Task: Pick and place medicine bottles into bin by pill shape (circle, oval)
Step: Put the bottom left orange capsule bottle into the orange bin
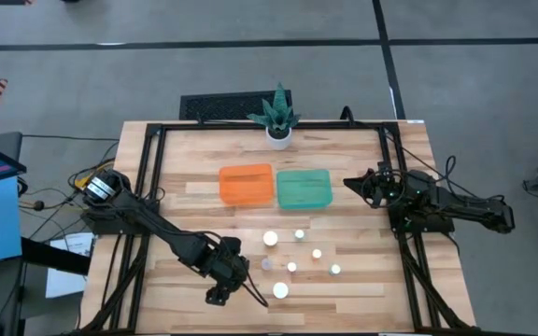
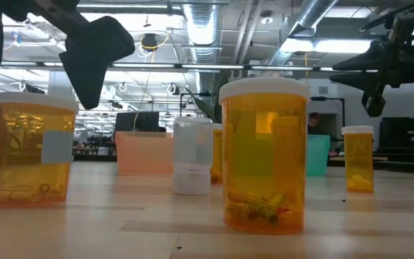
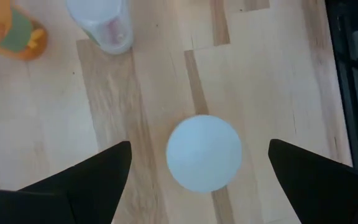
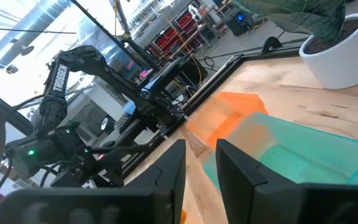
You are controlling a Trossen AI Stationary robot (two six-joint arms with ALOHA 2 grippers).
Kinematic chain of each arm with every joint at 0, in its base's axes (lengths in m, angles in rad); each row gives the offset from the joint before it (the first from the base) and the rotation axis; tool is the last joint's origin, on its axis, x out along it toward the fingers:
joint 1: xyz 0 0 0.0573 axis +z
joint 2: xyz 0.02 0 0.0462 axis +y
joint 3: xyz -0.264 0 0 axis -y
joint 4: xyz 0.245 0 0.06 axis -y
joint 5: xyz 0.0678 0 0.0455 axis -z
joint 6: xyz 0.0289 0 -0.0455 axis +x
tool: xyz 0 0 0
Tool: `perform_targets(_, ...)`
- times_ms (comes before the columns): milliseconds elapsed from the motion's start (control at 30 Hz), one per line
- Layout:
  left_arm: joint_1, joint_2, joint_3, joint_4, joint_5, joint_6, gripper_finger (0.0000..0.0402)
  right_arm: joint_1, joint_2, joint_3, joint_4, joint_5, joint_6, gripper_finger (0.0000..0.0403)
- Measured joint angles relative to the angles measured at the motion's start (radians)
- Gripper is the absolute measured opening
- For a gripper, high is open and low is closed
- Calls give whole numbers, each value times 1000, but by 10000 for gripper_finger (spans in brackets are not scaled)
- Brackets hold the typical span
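Wooden table (image 1: 194, 187): orange bin (image 1: 246, 185) and teal bin (image 1: 304, 189) at centre look empty; eight medicine bottles (image 1: 292, 267) wait lower centre. Left gripper (image 3: 197, 174), fingers spread, hovers over one; right gripper (image 4: 201, 165), fingers nearly together, idles by the teal bin.

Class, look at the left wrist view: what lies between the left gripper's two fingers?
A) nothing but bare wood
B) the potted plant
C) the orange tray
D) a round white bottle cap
D: the left gripper is open, its fingers apart on either side of the white cap of a medicine bottle seen from above.
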Motion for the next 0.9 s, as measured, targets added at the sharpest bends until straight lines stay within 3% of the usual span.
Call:
perform_targets(433, -6, 23, -2, 6, 19, 15, 361, 0, -1, 1, -6, 0, 0, 103)
perform_targets(900, -6, 23, -2, -10, 24, 88, 220, 0, -2, 2, -11, 0, 2, 103)
